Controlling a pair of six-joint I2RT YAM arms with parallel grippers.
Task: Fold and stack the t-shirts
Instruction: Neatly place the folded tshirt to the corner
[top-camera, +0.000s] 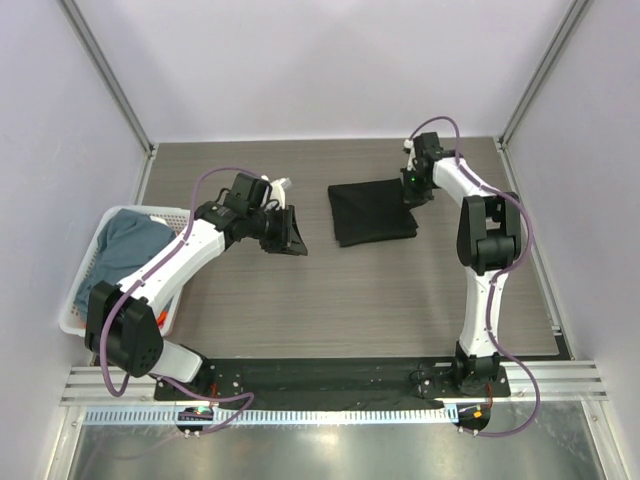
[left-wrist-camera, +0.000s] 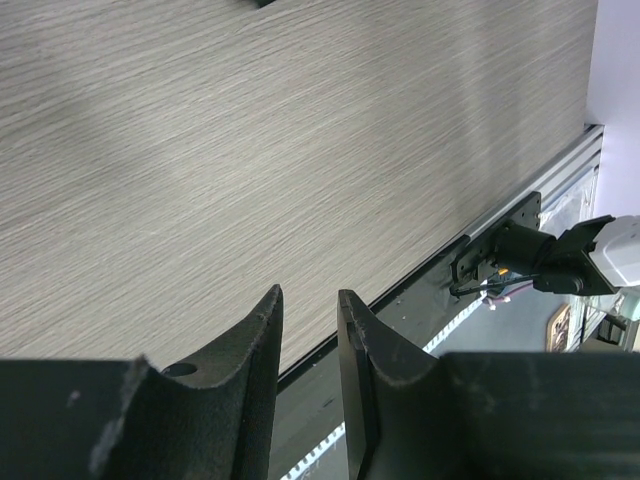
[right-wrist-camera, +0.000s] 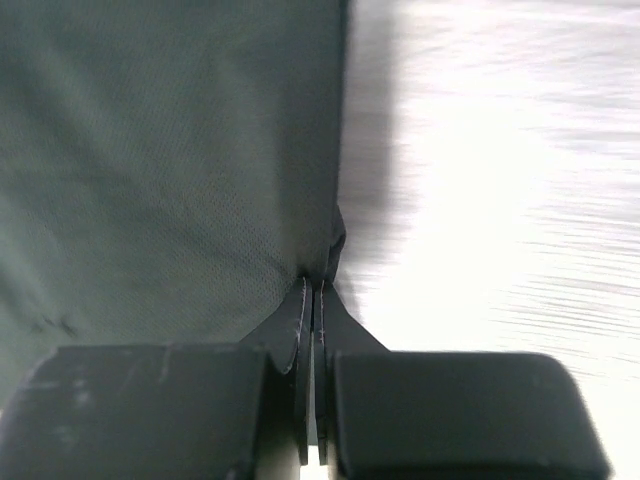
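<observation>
Nearest us a metal rail (top-camera: 330, 385) runs along the front edge of the table (top-camera: 400, 310), whose top is grey-brown wood grain. Pale lilac panels (top-camera: 320, 70) close it in on three sides, with metal posts in the far corners.

At the near left a white basket (top-camera: 72, 318) sits at the table's edge, and a blue-grey t-shirt (top-camera: 125, 240) lies heaped inside it. Further in, left of centre, the left gripper (top-camera: 292, 238) hangs above bare wood, well apart from any cloth. Beyond it, toward the far right, the black t-shirt (top-camera: 370, 212) lies flat on the table, folded to a rough square. The right gripper (top-camera: 410, 192) is at that shirt's right edge.

From above we cannot read either pincer, but the wrist cameras show both. On the left wrist we see the fingers a narrow gap apart, holding nothing, with wood grain beneath them. That view also takes in the right arm's base (left-wrist-camera: 530, 265) on the dark strip along the table's near edge. On the right wrist we see the fingers pressed together on a small pucker at the shirt's edge. There the dark cloth fills the left and bright bare table the right. Only the overhead view gives us the basket and the black shirt's whole outline.
</observation>
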